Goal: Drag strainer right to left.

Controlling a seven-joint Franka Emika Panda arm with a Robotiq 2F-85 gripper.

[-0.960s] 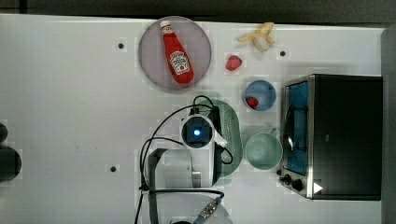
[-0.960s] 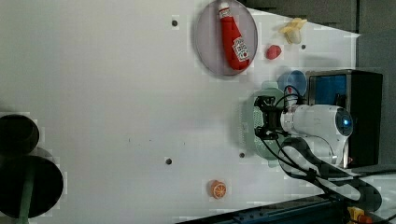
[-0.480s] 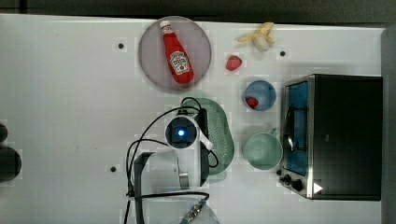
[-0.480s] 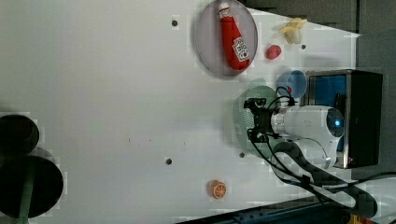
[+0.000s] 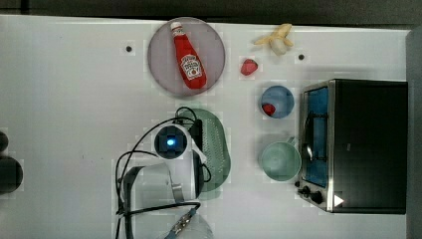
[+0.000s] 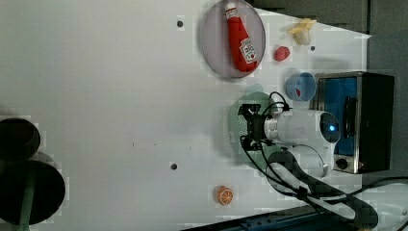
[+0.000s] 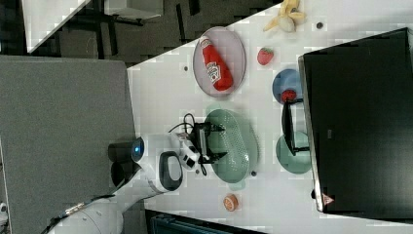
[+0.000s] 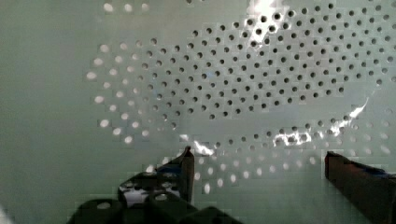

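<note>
We see the pale sage-green perforated plastic oval strainer [image 5: 215, 149] lying on the white counter [image 5: 74, 99], left of the round mint-green cup [image 5: 280, 160] in the top view and below the grey plate [image 5: 164, 64] holding a red ketchup bottle [image 5: 188, 57]. The black claw [image 8: 257, 161] reaches inside the strainer, its fingers [image 8: 184, 170] spread apart over the holed floor.

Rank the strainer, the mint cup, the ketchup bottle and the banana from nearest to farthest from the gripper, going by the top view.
1. strainer: right under the gripper.
2. ketchup bottle: on the plate, toward the top view's top.
3. mint cup: toward the top view's right, beside the oven; too close to the bottle to call.
4. banana: top view's upper right.
</note>
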